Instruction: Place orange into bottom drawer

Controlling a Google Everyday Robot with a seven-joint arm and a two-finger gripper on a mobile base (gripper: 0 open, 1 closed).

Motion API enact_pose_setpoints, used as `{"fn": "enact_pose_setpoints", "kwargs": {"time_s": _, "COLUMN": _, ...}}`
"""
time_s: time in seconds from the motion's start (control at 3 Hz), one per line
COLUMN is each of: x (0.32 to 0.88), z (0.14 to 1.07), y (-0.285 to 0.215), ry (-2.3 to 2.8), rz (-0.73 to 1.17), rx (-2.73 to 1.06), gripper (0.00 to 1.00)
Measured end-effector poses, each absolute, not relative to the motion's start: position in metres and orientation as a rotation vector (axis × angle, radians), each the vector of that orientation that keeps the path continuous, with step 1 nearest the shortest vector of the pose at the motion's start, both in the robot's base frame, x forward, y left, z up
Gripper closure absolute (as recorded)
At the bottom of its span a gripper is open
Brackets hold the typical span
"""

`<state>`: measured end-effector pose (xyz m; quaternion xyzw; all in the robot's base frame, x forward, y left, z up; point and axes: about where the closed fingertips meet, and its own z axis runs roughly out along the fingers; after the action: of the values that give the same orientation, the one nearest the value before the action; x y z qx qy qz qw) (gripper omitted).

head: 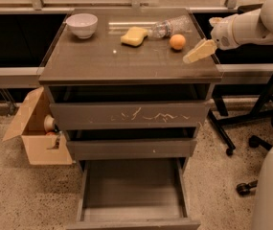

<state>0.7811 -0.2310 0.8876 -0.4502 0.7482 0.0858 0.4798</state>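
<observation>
The orange sits on the cabinet top, at the back right, next to a lying clear plastic bottle. My gripper hovers over the top's right edge, just right of the orange and not touching it. It is open and empty, with one cream finger pointing down-left toward the orange. The bottom drawer is pulled out, and its grey tray is empty.
A yellow sponge and a white bowl are also on the top. The scratched top drawer and the thin middle drawer are slightly ajar. An open cardboard box stands left of the cabinet. Black stand legs stand to the right.
</observation>
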Motion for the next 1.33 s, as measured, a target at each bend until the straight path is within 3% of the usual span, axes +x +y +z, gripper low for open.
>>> {"fn": "enact_pose_setpoints", "kwargs": {"time_s": 1.33, "x": 0.853, "z": 0.857, "y": -0.199, "ry": 1.837, "rz": 0.322, "rx": -0.912, "gripper": 0.00}}
